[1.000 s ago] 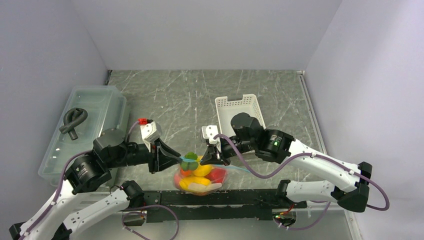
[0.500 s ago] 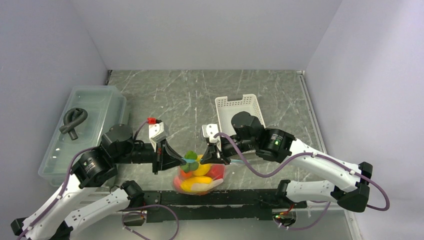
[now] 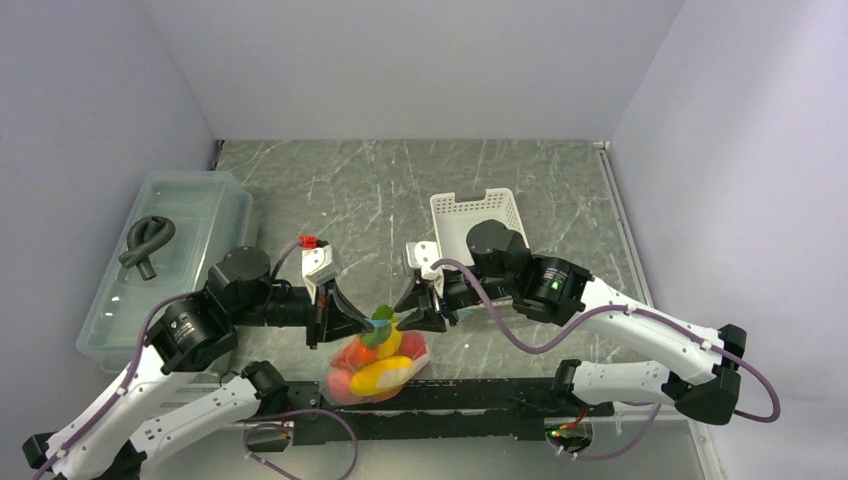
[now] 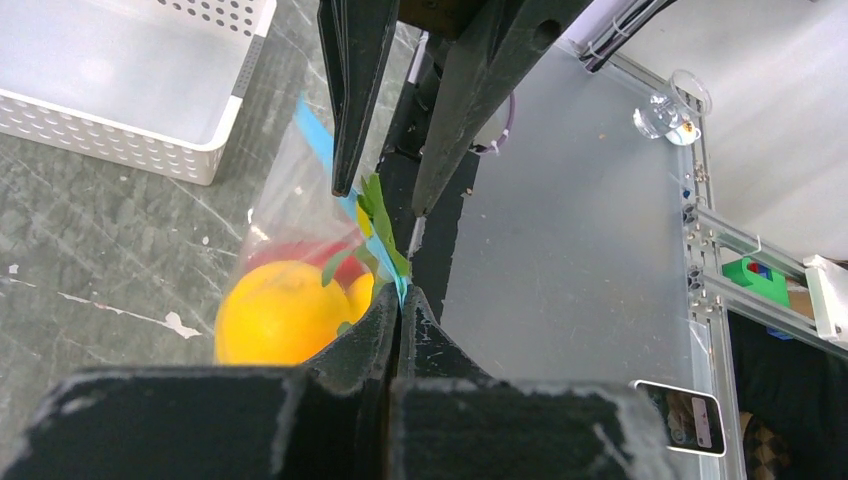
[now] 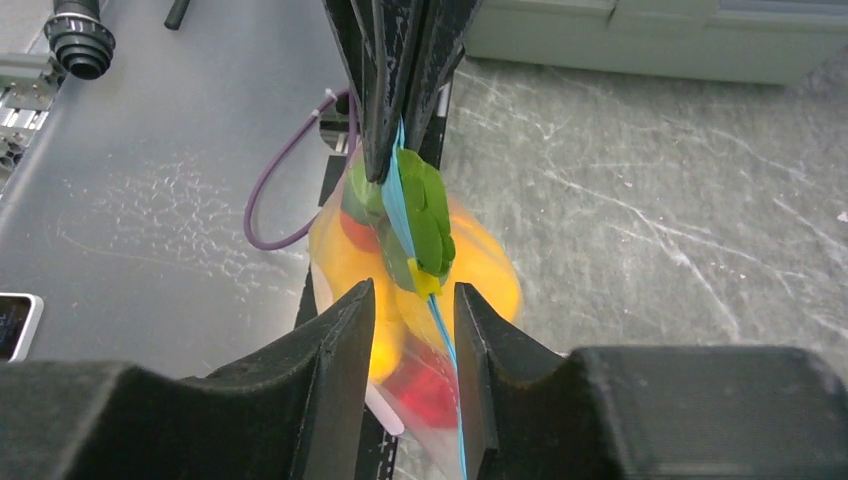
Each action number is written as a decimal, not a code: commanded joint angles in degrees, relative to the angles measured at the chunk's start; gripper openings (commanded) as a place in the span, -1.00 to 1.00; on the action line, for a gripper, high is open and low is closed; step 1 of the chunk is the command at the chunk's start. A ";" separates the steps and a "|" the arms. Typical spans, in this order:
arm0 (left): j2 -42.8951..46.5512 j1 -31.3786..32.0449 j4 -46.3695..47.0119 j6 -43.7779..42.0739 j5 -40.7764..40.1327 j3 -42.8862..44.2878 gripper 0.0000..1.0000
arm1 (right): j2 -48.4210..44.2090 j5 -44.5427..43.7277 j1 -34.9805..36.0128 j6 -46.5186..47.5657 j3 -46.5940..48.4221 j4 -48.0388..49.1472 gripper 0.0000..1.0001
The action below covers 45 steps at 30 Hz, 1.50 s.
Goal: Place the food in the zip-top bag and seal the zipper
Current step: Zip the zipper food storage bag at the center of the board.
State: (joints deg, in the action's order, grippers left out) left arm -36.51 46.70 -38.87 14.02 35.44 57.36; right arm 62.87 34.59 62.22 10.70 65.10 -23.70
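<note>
At the far left the translucent lidded bin lies along the left side of the table with a black hose piece on its lid; right of it the left gripper reaches toward the middle, its jaws pressed together on the zipper, the teal strip pinched at the fingertips in the left wrist view; the zip-top bag sags below that grip by the table's near edge, between the two arms, bulging with the food; through the clear plastic show a yellow-orange round fruit, a red piece, and a green leafy piece up at the mouth beside the strip; just right of the bag the right gripper stands with its jaws apart, the strip running between its fingers in the right wrist view; whether either finger touches the plastic I cannot tell; farther right and farther back sits the white basket.
</note>
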 commanded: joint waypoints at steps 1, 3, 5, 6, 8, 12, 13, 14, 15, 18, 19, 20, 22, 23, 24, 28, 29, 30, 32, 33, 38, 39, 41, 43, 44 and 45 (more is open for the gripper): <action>-0.24 -0.02 2.57 -1.36 1.91 1.24 -1.00 | -0.50 2.08 0.10 -1.27 3.61 4.56 -0.22; -0.18 0.06 2.42 -1.36 1.91 1.38 -1.00 | 0.05 2.52 0.05 -1.42 3.69 5.07 -0.20; -0.17 0.06 2.16 -1.36 2.08 1.52 -1.00 | 0.68 2.32 0.10 -1.48 3.72 5.31 -0.19; -0.13 0.06 1.95 -1.36 2.17 1.65 -1.00 | 0.94 2.20 0.10 -1.41 3.65 5.33 -0.19; -0.05 0.06 1.62 -1.41 2.18 1.85 -1.00 | 1.34 2.02 0.05 -1.25 3.65 5.33 -0.19; 0.49 0.06 1.51 -1.33 2.32 2.29 -1.00 | 1.88 1.46 0.10 -0.70 3.23 4.91 -0.18; 0.55 0.05 1.52 -1.33 2.35 2.33 -1.00 | 1.97 1.56 0.10 -0.62 3.15 4.78 -0.18; 0.66 0.06 1.52 -1.36 2.35 2.49 -1.00 | 2.01 1.68 0.10 -0.64 2.97 4.73 -0.18; 0.72 0.06 1.40 -1.36 2.31 2.61 -1.00 | 1.98 1.79 0.10 -0.82 2.74 4.79 -0.18; 0.70 0.06 0.93 -1.54 2.26 3.05 -1.00 | 1.58 2.09 0.10 -0.94 1.87 4.57 -0.18; 0.72 0.02 0.84 -1.54 2.19 3.09 -1.00 | 1.38 2.26 0.10 -1.02 1.54 4.55 -0.19; 0.78 0.04 0.82 -1.61 2.18 3.10 -1.00 | 1.26 2.36 0.08 -1.15 1.26 4.65 -0.19; 0.83 0.05 0.82 -1.55 2.05 3.08 -1.00 | 1.05 2.81 0.10 -1.29 0.76 4.89 -0.19; 0.85 0.04 0.87 -1.57 2.06 3.03 -1.00 | 1.09 3.25 0.10 -1.29 0.66 4.97 -0.20; 0.78 0.06 0.90 -1.51 2.13 3.02 -1.00 | 1.15 3.43 0.10 -1.36 0.57 5.10 -0.21; 0.62 0.06 0.82 -1.46 1.92 3.10 -1.00 | 2.01 4.26 0.10 -1.20 0.89 4.61 -0.30; 0.57 0.06 0.82 -1.45 1.91 3.15 -1.00 | 2.13 4.52 0.10 -1.14 0.98 4.41 -0.35; 0.62 0.06 0.82 -1.51 1.87 3.19 -1.00 | 2.28 4.83 0.10 -1.00 0.99 4.30 -0.40; 0.58 0.06 0.66 -1.61 1.70 3.30 -1.00 | 2.28 5.04 0.10 -0.82 0.93 4.07 -0.49; 0.61 0.06 0.57 -1.63 1.53 3.43 -1.00 | 2.33 5.05 0.10 -0.77 0.84 3.96 -0.50; 0.69 0.05 0.38 -1.72 1.47 3.70 -1.00 | 2.18 4.39 0.10 -0.86 0.05 4.04 -0.48; 0.69 0.06 0.33 -1.76 1.47 3.67 -1.00 | 2.21 4.31 0.10 -0.86 0.03 3.95 -0.48; 0.60 0.06 0.29 -1.72 1.39 3.76 -1.00 | 2.32 3.67 0.10 -0.86 0.02 3.77 -0.45; 0.58 0.06 0.45 -1.72 1.47 3.89 -1.00 | 2.45 3.54 0.08 -0.79 -0.06 3.68 -0.40; 0.59 0.06 0.46 -1.72 1.55 3.97 -1.00 | 2.52 3.55 0.10 -0.81 -0.13 3.73 -0.40; 0.56 0.06 0.46 -1.72 1.56 4.05 -1.00 | 2.54 3.56 0.10 -0.85 -0.19 3.87 -0.40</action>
State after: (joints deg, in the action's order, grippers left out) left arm -36.47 46.70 -41.45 13.15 36.12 58.52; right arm 65.32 37.87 62.22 9.82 65.12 -21.15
